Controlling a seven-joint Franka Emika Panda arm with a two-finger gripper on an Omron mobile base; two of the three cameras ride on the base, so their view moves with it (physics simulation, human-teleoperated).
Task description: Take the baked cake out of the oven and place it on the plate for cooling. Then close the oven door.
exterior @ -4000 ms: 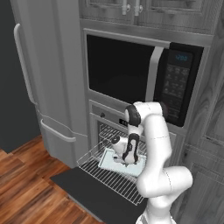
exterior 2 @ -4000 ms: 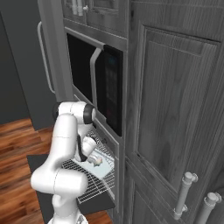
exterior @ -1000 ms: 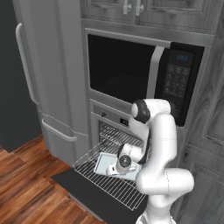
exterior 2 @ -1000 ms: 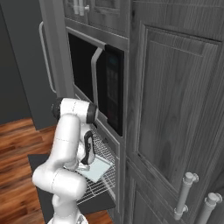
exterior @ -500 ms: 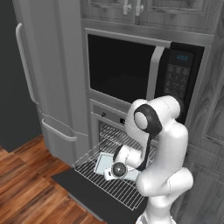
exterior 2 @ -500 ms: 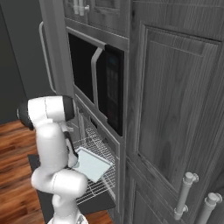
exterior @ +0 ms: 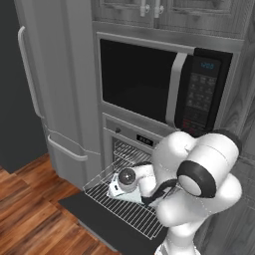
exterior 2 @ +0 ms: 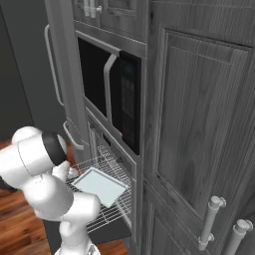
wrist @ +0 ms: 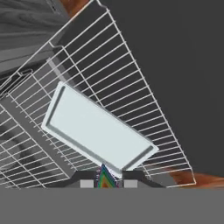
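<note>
Hand view: gripper [wrist: 105,178] pinching colourful cake [wrist: 97,131] over pulled-out rack [wrist: 144,109].

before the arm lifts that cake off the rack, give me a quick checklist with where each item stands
1. Oven door down and out of the way: ok.
2. Rack pulled out over the door: ok.
3. Tray lying flat on the rack: ok.
4. Gripper closed on the cake: ok.
5. Cake on the tray: no, its surface looks bare.
6. Plate within reach: cannot tell.
</note>
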